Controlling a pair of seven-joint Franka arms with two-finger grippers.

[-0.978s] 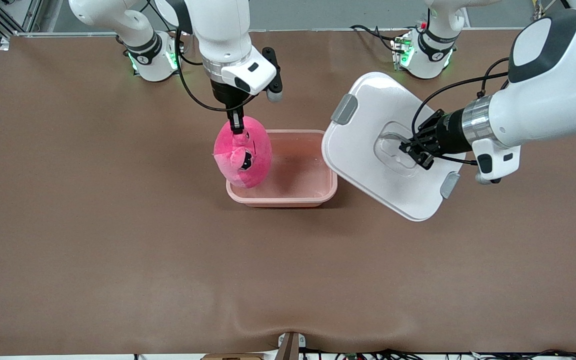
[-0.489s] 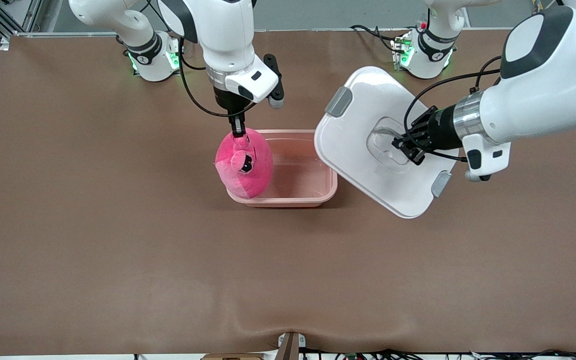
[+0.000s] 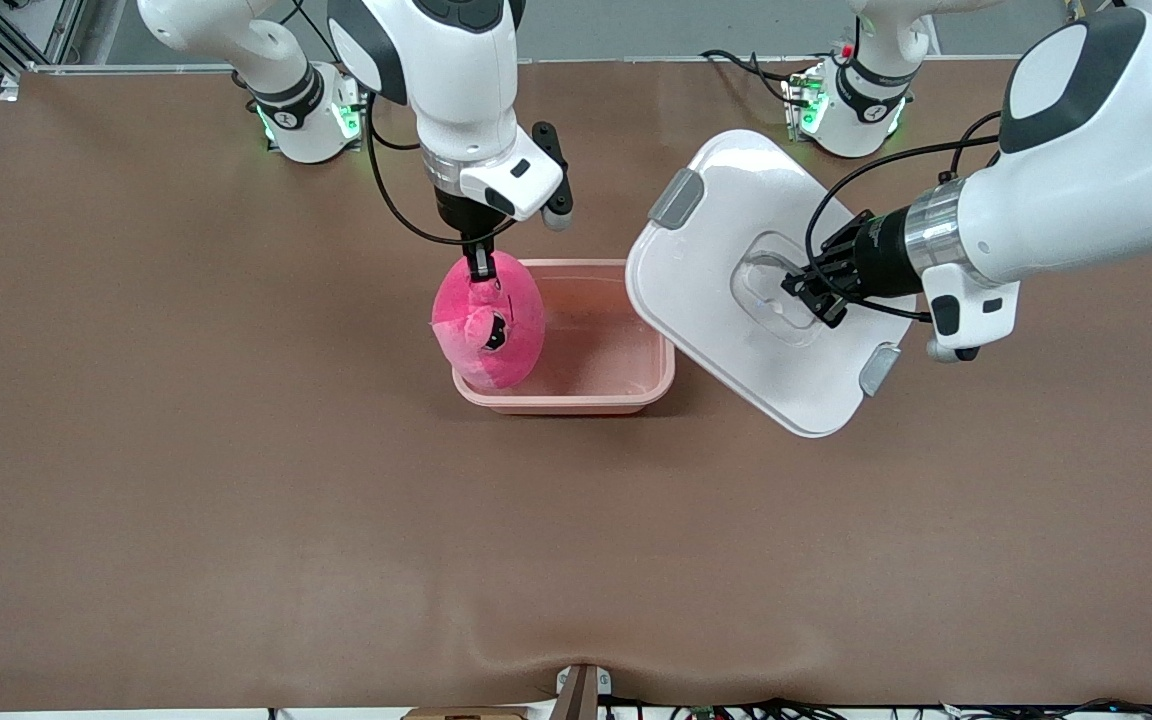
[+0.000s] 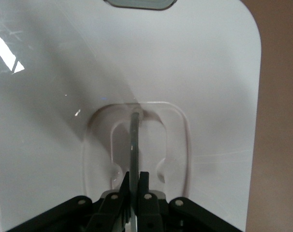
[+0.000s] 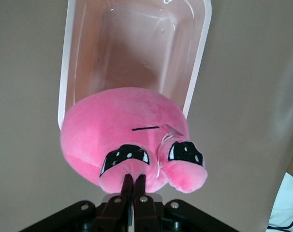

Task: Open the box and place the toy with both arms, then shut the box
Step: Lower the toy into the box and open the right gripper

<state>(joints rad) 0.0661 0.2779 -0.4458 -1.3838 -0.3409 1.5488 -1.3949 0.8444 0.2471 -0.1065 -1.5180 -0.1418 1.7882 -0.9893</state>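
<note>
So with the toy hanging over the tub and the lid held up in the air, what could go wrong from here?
The right gripper pinches the toy only by a small bit of plush, over the end of the box toward the right arm; released there, it might catch the rim and tip out. The left gripper holds the tilted lid by its thin centre handle, so the lid could swing or slip.

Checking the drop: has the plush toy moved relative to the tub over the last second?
Yes. The plush toy, pinched by the right gripper, has come lower toward the tub, at the end nearest the right arm.
</note>
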